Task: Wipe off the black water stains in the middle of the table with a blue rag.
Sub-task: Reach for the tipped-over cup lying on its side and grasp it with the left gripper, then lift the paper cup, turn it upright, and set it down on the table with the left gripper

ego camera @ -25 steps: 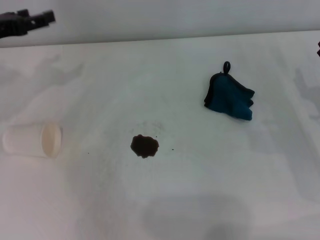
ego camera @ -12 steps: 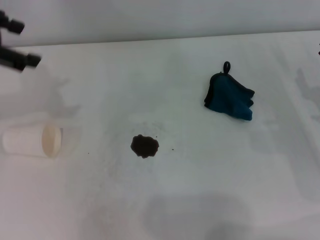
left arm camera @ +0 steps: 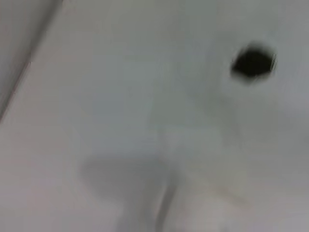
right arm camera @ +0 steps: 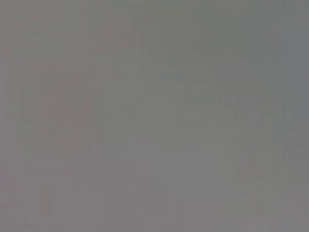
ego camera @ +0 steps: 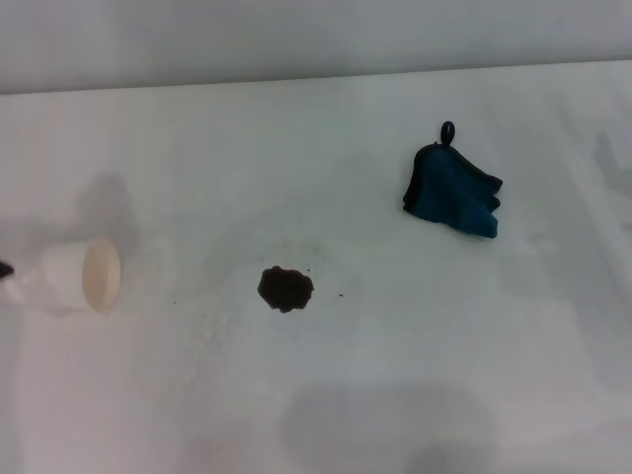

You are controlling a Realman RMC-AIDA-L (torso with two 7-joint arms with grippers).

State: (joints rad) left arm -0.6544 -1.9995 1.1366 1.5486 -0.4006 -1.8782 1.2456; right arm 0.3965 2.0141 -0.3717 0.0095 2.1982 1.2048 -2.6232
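Observation:
The black water stains (ego camera: pixel 285 287) are a small dark blotch with a few specks, in the middle of the white table (ego camera: pixel 326 395). They also show in the left wrist view (left arm camera: pixel 252 63). The blue rag (ego camera: pixel 452 188) lies crumpled at the back right, its black loop pointing away from me. Of my left gripper (ego camera: pixel 3 269) only a dark tip shows at the left edge, beside the paper cup. My right gripper is out of view, and the right wrist view shows only plain grey.
A white paper cup (ego camera: pixel 74 276) lies on its side at the left, its mouth facing the stain. The table's far edge (ego camera: pixel 316 81) meets a grey wall.
My left gripper has dropped from the upper left corner down to the left edge beside the cup. The cup has not moved. The rag and stain have not moved.

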